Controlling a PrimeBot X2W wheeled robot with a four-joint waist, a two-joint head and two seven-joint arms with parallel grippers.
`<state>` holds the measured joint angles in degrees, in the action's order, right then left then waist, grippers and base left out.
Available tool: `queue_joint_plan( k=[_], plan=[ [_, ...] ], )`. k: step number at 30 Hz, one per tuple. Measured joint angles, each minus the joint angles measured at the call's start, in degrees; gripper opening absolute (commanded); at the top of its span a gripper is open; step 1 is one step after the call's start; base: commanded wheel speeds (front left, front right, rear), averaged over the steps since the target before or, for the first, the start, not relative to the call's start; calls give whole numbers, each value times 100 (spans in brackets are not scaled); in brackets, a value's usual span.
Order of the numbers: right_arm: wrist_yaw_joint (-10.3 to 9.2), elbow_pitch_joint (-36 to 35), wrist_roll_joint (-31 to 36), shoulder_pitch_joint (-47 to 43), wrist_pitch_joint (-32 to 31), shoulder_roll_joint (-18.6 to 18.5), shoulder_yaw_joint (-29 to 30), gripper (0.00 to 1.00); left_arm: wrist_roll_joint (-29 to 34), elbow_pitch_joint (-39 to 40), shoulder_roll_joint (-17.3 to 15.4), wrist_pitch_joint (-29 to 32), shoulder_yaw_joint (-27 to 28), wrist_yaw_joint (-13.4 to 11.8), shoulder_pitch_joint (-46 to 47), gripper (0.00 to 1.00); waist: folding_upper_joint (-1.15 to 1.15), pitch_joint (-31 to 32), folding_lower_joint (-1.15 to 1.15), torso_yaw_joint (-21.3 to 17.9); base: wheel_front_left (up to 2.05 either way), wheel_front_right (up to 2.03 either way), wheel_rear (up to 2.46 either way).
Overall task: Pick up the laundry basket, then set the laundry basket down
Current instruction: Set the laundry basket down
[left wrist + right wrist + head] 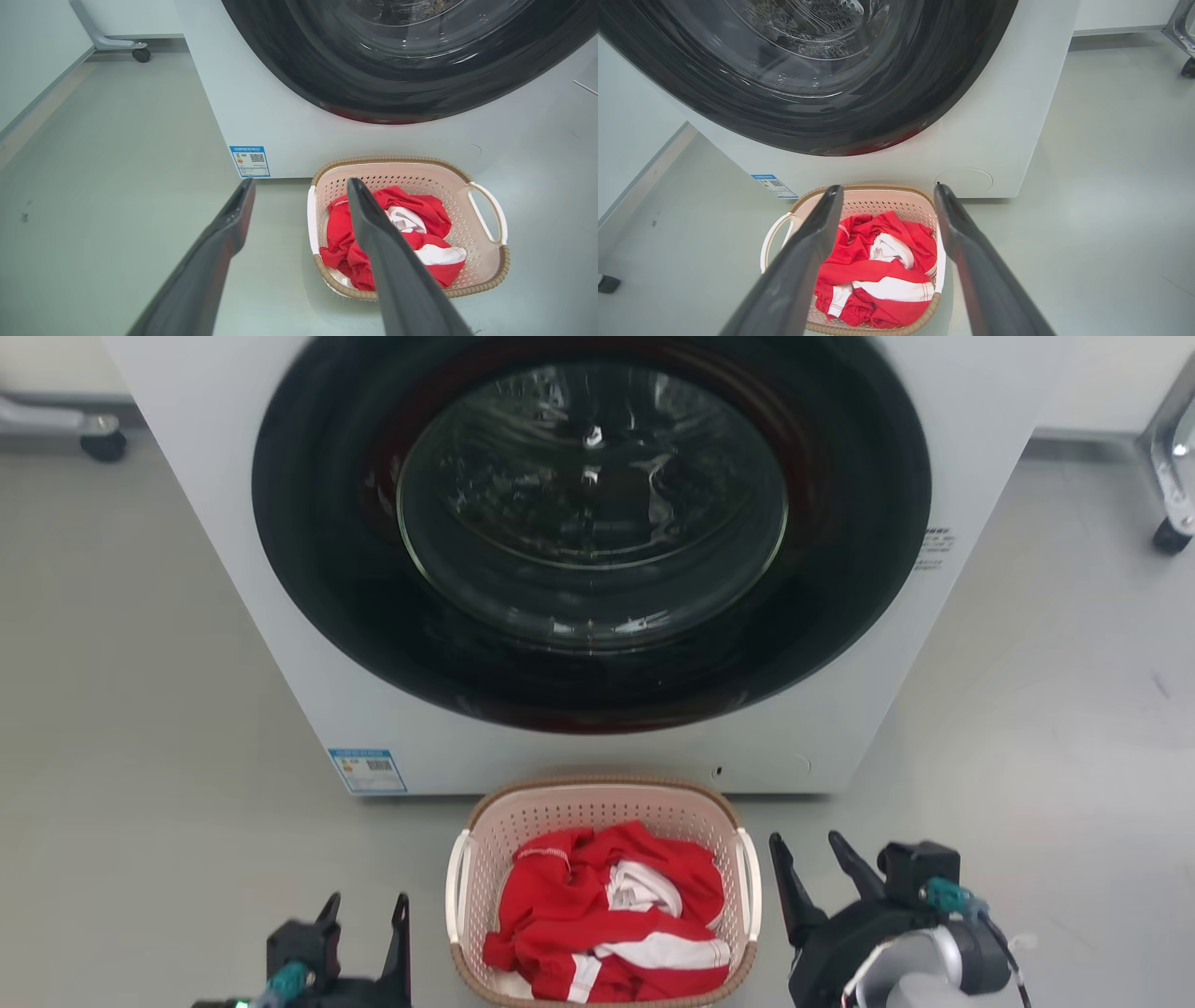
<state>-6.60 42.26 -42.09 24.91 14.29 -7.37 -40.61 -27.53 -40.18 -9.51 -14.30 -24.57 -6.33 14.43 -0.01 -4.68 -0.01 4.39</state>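
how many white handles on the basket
2 on the laundry basket: the left handle on its left side wall, the right handle on its right. None seem hidden.

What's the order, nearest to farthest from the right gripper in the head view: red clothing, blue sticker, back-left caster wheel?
From the right gripper:
1. red clothing, in the laundry basket to its left.
2. blue sticker, washing machine's lower left corner.
3. caster wheel, far back left.

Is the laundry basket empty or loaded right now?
Loaded: the laundry basket holds crumpled red-and-white clothing, seen in all three views.
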Motion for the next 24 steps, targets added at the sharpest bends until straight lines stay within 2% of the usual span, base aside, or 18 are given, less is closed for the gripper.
queue_joint_plan(
  k=[11,24],
  plan=[
    [-54,-1069,638,-995,0,-46,512,100,291,1070,-91,0,491,-74,-1165,100,1,621,0,-105,0,0,0],
    [-70,-1940,1373,-1798,0,-94,1278,100,657,2033,-55,0,988,-78,-1868,100,1,737,1,-183,0,0,0]
  ],
)
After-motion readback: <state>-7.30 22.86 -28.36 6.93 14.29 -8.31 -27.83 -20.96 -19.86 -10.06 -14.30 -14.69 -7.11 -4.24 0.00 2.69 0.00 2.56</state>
